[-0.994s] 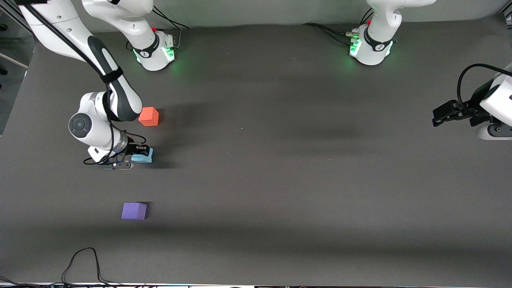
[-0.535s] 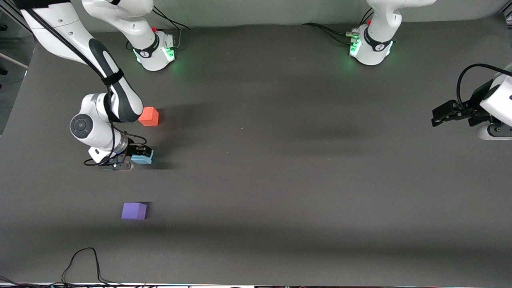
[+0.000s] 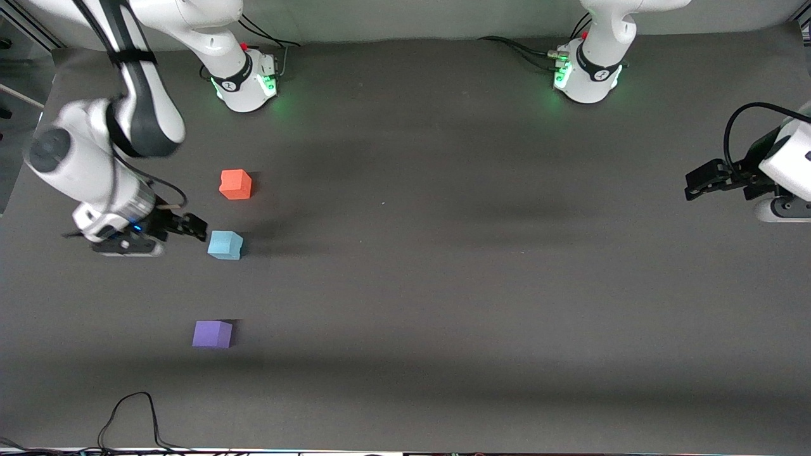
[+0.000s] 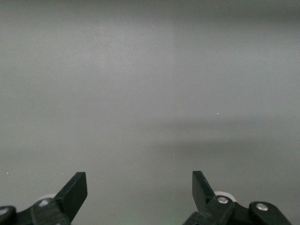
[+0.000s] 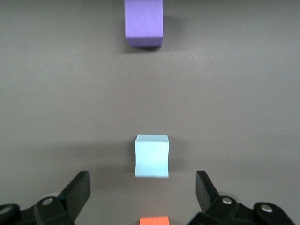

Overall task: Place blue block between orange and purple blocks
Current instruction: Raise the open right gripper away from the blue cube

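The pale blue block (image 3: 225,245) rests on the table between the orange block (image 3: 236,184), which lies farther from the front camera, and the purple block (image 3: 212,334), which lies nearer. My right gripper (image 3: 188,227) is open and empty, raised over the table just beside the blue block toward the right arm's end. The right wrist view shows the purple block (image 5: 144,23), the blue block (image 5: 151,155) and the orange block's edge (image 5: 154,220) in a line, with the open right gripper (image 5: 143,187) above them. My left gripper (image 3: 700,180) waits open and empty at the left arm's end; the left wrist view shows it (image 4: 139,187) over bare mat.
The dark grey table mat (image 3: 443,285) spreads widely toward the left arm's end. A black cable (image 3: 130,415) loops at the table edge nearest the front camera. The two arm bases (image 3: 244,79) (image 3: 586,73) stand along the top edge.
My right gripper has opened, let go of the blue block, risen and drawn back toward the right arm's end. The blue block stays put. The left arm has not moved.
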Robot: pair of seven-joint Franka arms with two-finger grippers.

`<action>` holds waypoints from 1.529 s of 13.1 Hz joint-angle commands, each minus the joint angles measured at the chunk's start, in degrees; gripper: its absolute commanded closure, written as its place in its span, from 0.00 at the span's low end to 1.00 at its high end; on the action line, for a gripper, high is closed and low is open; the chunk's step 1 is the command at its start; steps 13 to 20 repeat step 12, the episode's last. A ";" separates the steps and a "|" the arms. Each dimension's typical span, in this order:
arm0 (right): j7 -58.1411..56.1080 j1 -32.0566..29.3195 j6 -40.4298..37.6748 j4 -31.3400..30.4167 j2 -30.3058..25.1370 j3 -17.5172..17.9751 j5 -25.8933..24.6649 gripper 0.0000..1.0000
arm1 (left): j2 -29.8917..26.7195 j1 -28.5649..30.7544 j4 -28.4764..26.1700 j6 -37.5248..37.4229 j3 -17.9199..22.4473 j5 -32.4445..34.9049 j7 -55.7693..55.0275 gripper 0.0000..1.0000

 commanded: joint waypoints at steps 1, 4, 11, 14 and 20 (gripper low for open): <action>-0.18 0.18 -11.09 7.43 -3.94 0.03 0.50 0.00 | -0.91 -0.43 -0.71 0.16 0.27 0.75 1.20 0.00; -0.71 0.18 -21.83 15.97 -5.88 0.21 0.50 0.00 | -0.91 -0.43 -0.62 0.33 0.27 0.40 1.20 0.00; -0.62 0.61 -30.12 23.11 -6.94 -0.05 3.05 0.00 | -0.91 -0.34 -0.71 0.60 0.27 0.22 1.12 0.00; -0.45 0.61 -30.12 23.20 -6.94 0.03 3.05 0.00 | -0.91 -0.25 -0.71 0.68 0.27 0.22 1.20 0.00; -0.45 0.61 -30.12 23.20 -6.94 0.03 3.05 0.00 | -0.91 -0.25 -0.71 0.68 0.27 0.22 1.20 0.00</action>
